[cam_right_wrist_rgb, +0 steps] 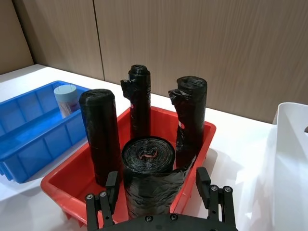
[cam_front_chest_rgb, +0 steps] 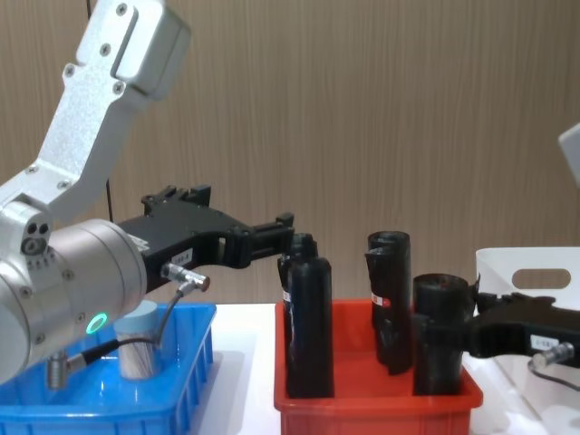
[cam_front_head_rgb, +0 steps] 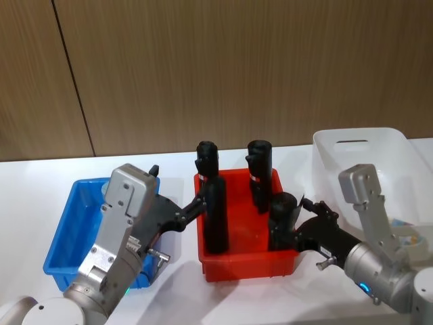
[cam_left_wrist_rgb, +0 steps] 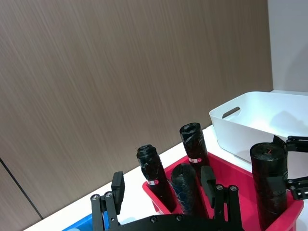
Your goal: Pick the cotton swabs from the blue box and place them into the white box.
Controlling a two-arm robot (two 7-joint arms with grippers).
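A: On the tabletop, largest first: the white box stands at the robot's right, the red bin in the middle, the blue box at the left. Where is the item to be moved?

B: One jar of cotton swabs stands upright in the blue box, near its far wall. The chest view shows the same jar beside the left arm's cable.

A: Handling properties?

B: Judged from appearance: light, rigid, smooth-walled, so likely slippery. The lid is wider than a fingertip; recommended hold is across the clear body just below the lid, fingers level. A hard squeeze could crack thin plastic or tip the jar.

A: State of each tool?

B: The left tool reaches over the red bin with fingers spread around one black roll; contact cannot be confirmed. The right tool is open around another black roll at the near right corner of the red bin. Neither is at the blue box.

A: Readable markings?

B: Two rear rolls carry small red-and-white labels; the text is too small to read. No brand is legible on the jar.
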